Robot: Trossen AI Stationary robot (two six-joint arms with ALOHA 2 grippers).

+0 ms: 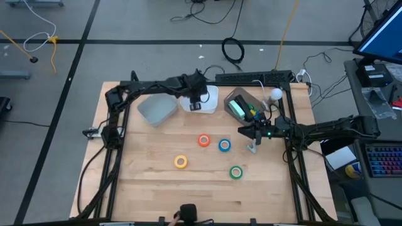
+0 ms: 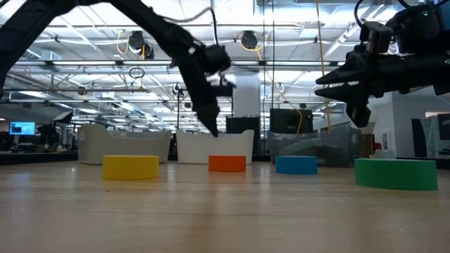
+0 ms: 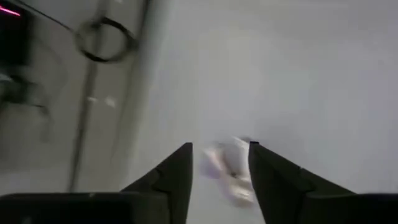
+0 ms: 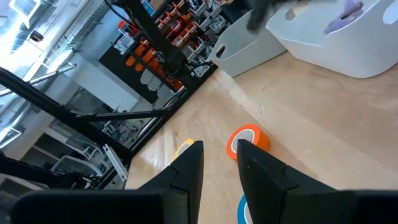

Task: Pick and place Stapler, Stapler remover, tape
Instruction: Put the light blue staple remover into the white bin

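Wooden table (image 1: 157, 182) holds four tape rolls (image 1: 204, 140) near bins (image 1: 157, 109)

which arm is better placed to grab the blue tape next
Right. The right gripper hangs just beside the blue tape, with nothing in its fingers. The left gripper is far back over the white bin, open, apparently just letting a small pale object go.
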